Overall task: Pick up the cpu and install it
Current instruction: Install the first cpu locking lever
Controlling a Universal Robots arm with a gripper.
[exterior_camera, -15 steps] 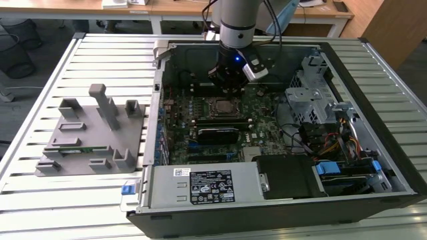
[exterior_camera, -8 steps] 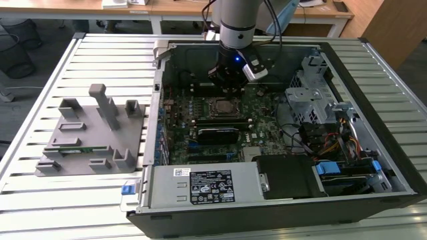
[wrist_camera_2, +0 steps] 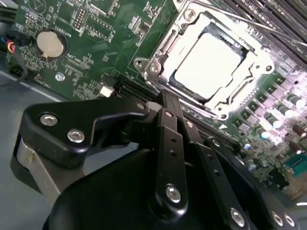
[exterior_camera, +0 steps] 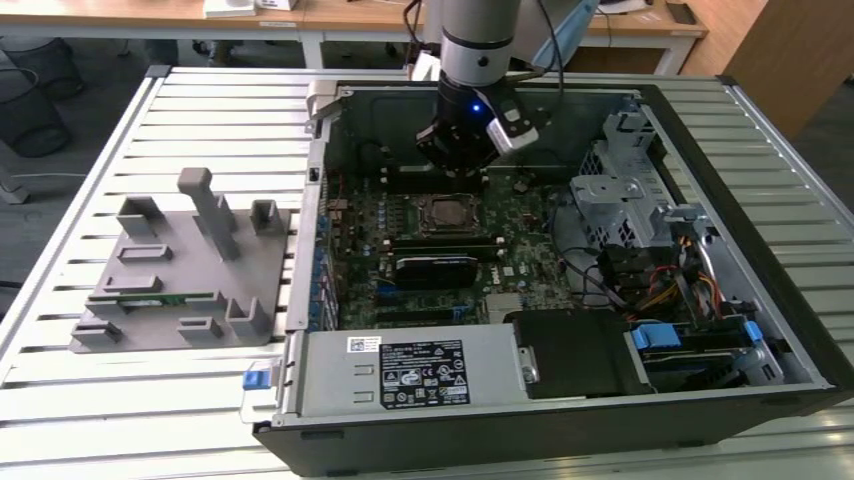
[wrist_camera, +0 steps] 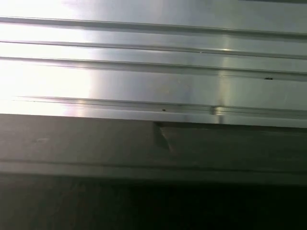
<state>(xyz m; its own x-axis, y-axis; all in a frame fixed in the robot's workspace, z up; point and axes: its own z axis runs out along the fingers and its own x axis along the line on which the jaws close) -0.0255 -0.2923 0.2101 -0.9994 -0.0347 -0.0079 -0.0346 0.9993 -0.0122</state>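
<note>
The cpu (wrist_camera_2: 206, 67), a flat square chip with a silvery-white top, lies inside the metal-framed socket (wrist_camera_2: 158, 52) on the green motherboard (wrist_camera_2: 96, 28). In the exterior view the socket (exterior_camera: 447, 212) sits in the middle of the open computer case, and my gripper (exterior_camera: 458, 165) hangs just above and behind it. My gripper (wrist_camera_2: 165, 98) is black, its fingers are drawn together with nothing between them, and its tip stands a short way off the socket's edge without touching the chip.
A grey holder block (exterior_camera: 187, 270) with a green memory stick (exterior_camera: 154, 298) rests on the slatted table at the exterior view's left. Inside the case are the power supply (exterior_camera: 400, 370), the drive cage (exterior_camera: 627, 190) and bundled cables (exterior_camera: 654, 280). The first wrist view looks at aluminium slats (wrist_camera: 153, 72).
</note>
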